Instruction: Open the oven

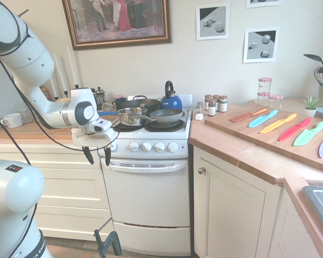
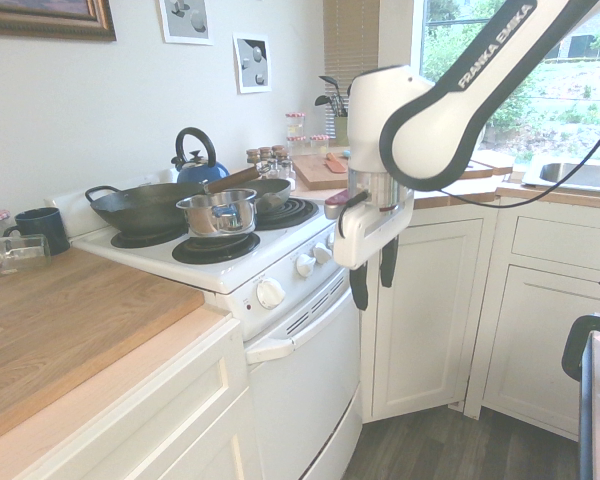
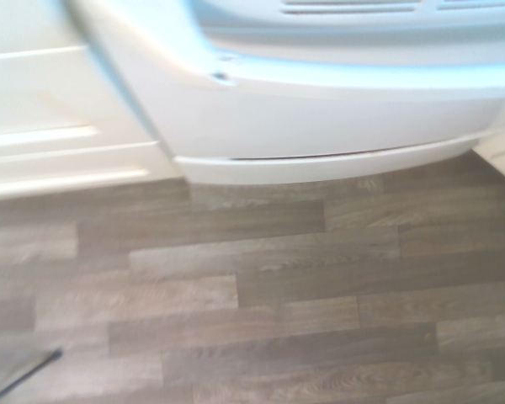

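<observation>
The gripper (image 1: 96, 156) hangs with its two dark fingers pointing down and a clear gap between them, holding nothing. It sits in front of the oven (image 1: 146, 207), level with the row of knobs (image 1: 147, 146) and just above one end of the curved white bar handle (image 1: 145, 166), not touching it. In the second exterior view the gripper (image 2: 370, 275) likewise hangs in front of the knobs (image 2: 270, 293), clear of the handle (image 2: 300, 330).

The oven stands between cream cabinets under the wooden desk (image 1: 242, 153), its smooth white door shut. On its black burners sit a small shiny steel pot (image 1: 131, 115), a dark frying pan (image 1: 166, 115), a black wok (image 2: 145, 205) and a blue kettle (image 1: 170, 98); what the pots hold cannot be made out. Beside the oven on the desk stand small spice jars (image 1: 215, 104), and further along a wooden board (image 1: 280, 131) carries coloured knives.

The wrist view shows the oven's blurred white front (image 3: 337, 118) above grey wood-plank floor (image 3: 261, 303).
</observation>
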`<state>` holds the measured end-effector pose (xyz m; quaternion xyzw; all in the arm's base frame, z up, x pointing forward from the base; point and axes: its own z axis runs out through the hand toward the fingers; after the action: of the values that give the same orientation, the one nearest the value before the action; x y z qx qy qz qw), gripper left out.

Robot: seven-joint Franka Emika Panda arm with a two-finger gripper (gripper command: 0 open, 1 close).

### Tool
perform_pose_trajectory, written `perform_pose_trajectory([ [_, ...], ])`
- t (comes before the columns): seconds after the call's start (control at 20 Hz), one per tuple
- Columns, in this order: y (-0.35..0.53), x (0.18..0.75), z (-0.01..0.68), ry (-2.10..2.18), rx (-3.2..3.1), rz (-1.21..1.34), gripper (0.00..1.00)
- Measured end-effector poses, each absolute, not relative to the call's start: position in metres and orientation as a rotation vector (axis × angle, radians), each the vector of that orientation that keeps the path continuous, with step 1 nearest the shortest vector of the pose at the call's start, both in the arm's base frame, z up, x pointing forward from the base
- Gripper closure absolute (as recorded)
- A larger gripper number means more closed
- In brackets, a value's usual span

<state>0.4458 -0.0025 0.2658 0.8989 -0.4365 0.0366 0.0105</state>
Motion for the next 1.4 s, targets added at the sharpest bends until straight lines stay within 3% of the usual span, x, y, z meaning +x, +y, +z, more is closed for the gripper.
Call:
perform_pose_trajectory([
  [0.25, -0.038, 0.5, 0.2, -1.481, 2.779, 0.216, 0.0],
  [0.7, -0.071, 0.584, 0.194, -1.478, 2.785, 0.364, 0.0],
  [1.15, -0.092, 0.573, 0.14, -1.275, 2.928, 0.353, 0.0],
  [1.4, -0.122, 0.512, 0.118, -1.219, 2.945, 0.228, 0.0],
])
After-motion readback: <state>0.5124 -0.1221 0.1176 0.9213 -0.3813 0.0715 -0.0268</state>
